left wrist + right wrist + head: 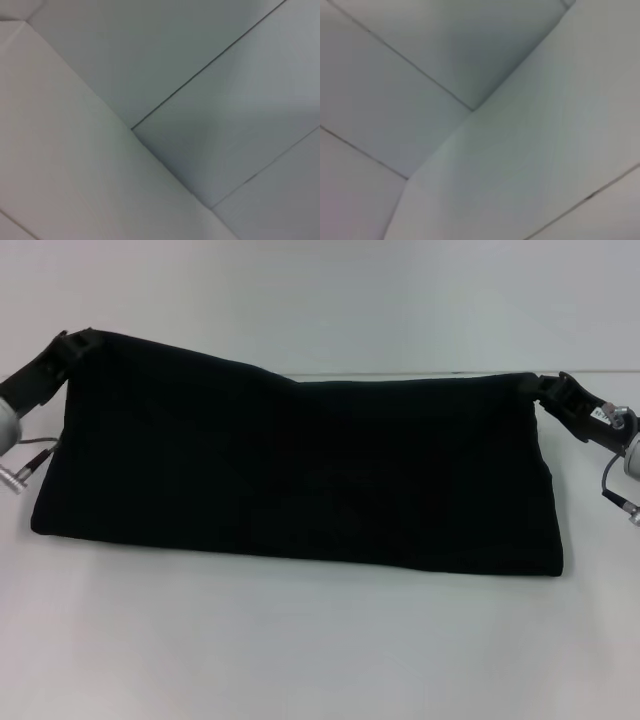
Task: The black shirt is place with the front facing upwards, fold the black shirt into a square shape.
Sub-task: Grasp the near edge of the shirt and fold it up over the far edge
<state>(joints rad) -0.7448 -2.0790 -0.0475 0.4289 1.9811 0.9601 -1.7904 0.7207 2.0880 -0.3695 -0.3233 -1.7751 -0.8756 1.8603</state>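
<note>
The black shirt [300, 470] hangs as a wide dark sheet in the head view, held up by its two top corners, with its lower edge resting on the white table [320, 640]. No lettering or neck label shows on it. My left gripper [72, 343] is shut on the shirt's top left corner. My right gripper [545, 388] is shut on its top right corner. The top edge sags a little between them and is higher on the left. Both wrist views show only pale panels and seams, with no shirt and no fingers.
The white table runs in front of the shirt to the near edge of the head view. A thin seam line [420, 373] crosses the pale backdrop behind the shirt. Grey cables [30, 462] [612, 490] hang by the left wrist and by the right wrist.
</note>
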